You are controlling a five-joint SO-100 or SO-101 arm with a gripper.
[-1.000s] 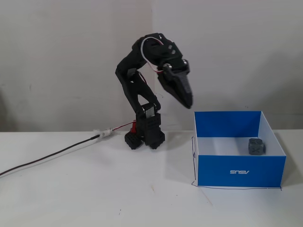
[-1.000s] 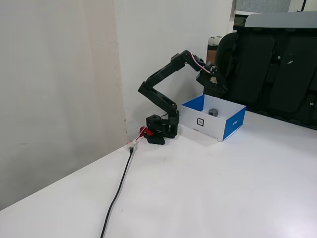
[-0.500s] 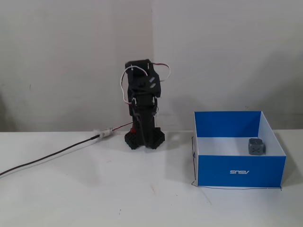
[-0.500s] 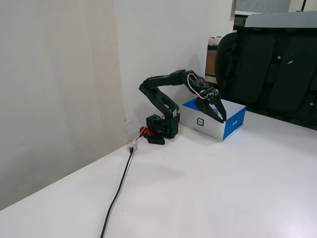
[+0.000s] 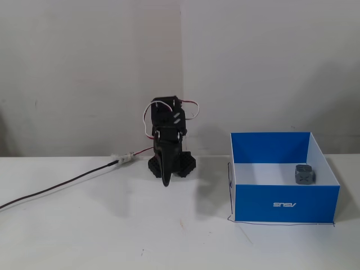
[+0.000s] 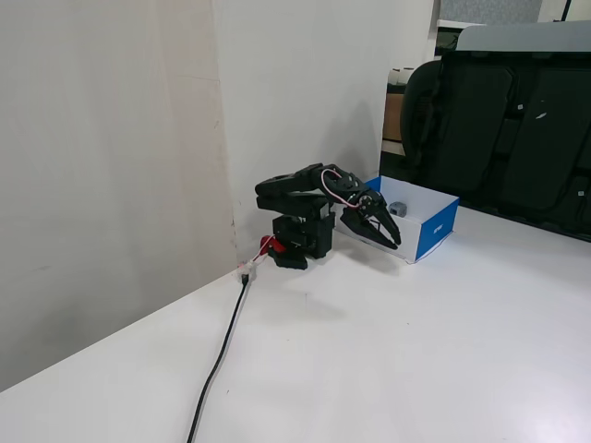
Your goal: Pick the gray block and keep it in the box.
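The gray block [image 5: 304,175] lies inside the blue box [image 5: 287,203], on its white floor near the right wall in a fixed view. It also shows inside the box [image 6: 434,229] in the other fixed view [image 6: 397,209]. My gripper [image 5: 166,181] reaches out in front of the arm's base, left of the box, with its tips slanting forward and down, well above the table. It holds nothing and its jaws look closed. In the other fixed view, the gripper [image 6: 396,243] sits just in front of the box's near corner.
A black cable [image 5: 56,188] runs left from the arm's base across the white table. A thin dark outline is drawn on the table around the box. A wall stands behind the arm. Black chairs [image 6: 517,120] stand beyond the table.
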